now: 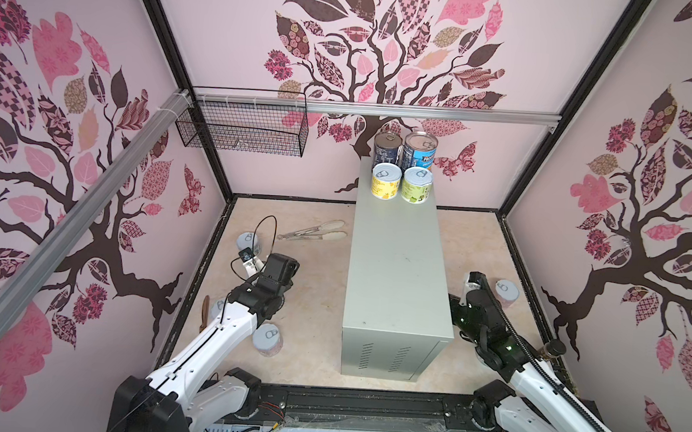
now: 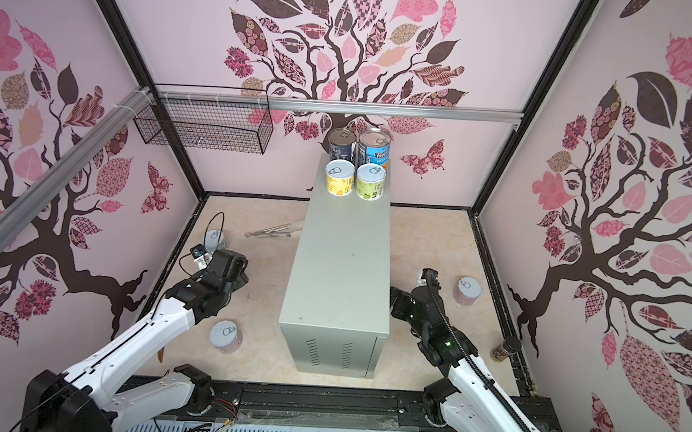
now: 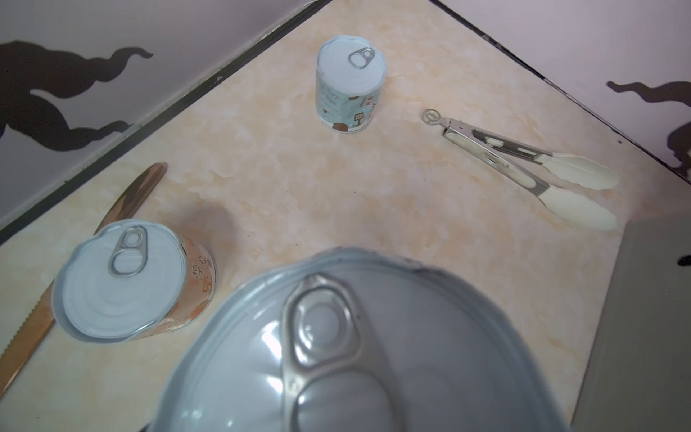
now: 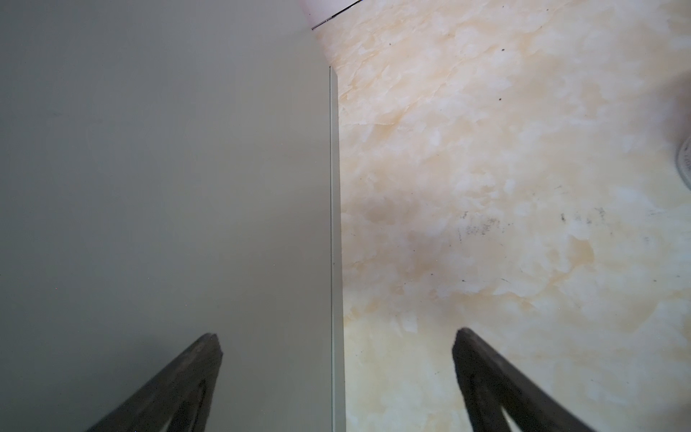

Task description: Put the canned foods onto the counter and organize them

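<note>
Left jaws are gripping a blurred, cropped tin point(image 3: 355, 355) that is hiding them. Right jaws are gaping empty at the table's point(image 1: 394, 270) 3 o'clock.

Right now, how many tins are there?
9: four tins atop the counter; teal tin, orange tin, pink tin left of it; lone tin right; held tin in left tool. One may hide.

Four cans point(image 1: 416, 184) top the grey-green bench point(image 1: 399, 271); tongs point(image 1: 314, 233), a knife point(image 3: 129, 196) and loose cans point(image 1: 267, 338) lie on the marbled floor point(image 1: 313, 306).
</note>
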